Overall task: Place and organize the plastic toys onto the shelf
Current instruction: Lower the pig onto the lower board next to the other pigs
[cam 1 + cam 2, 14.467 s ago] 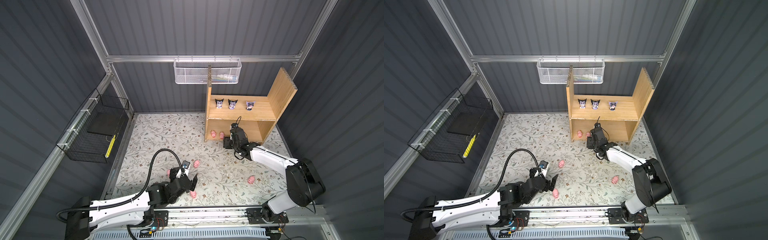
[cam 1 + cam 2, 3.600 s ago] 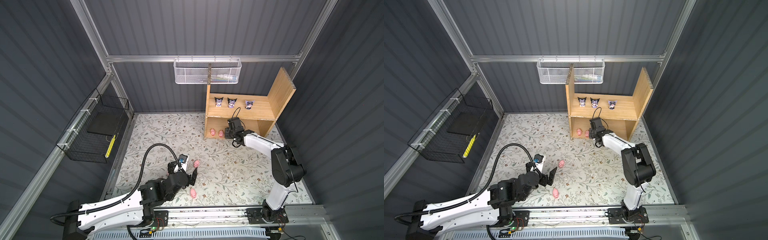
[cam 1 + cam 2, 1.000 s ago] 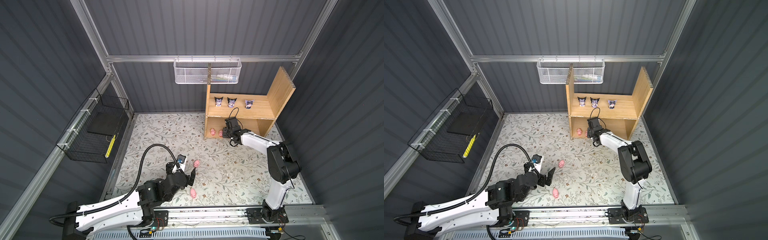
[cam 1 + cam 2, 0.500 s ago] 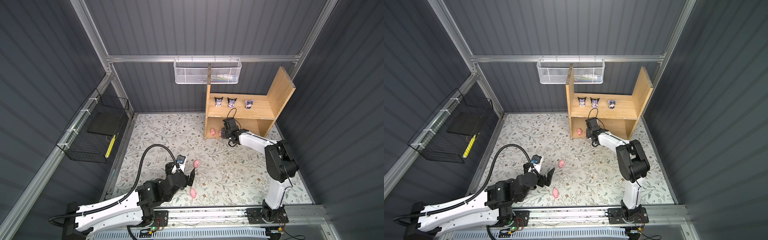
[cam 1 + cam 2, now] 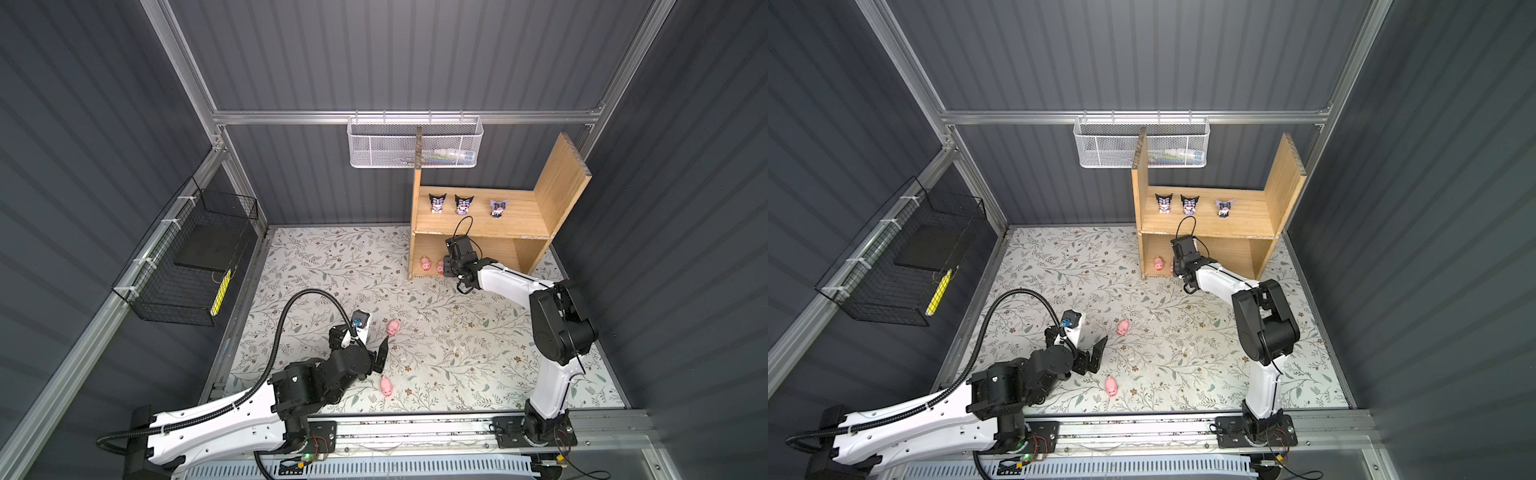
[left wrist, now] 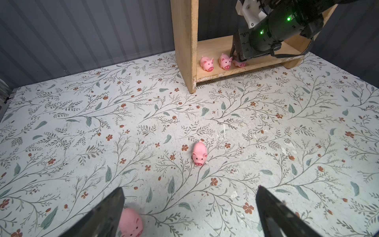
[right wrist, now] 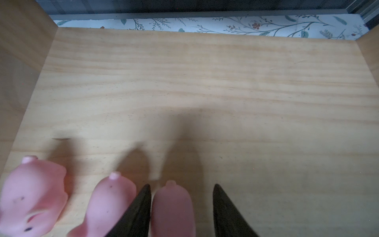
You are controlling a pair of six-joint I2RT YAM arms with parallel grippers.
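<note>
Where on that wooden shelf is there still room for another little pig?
Lower level: bare from the third pig to the right side board. Upper level: bare between the lavender figurine and that board. Crowded: the lower left corner.

Figurines [image 5: 463,204] on shelf [image 5: 521,220] top, three pigs [image 6: 206,63] below

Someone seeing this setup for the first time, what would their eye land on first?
The wooden shelf at the back right draws the eye: three hooded figurines stand in a row on its upper level, and a row of pink pigs lines its lower level, where the right gripper stands open around the third pig. Out on the floral mat, three loose pigs lie near the open left gripper.
</note>
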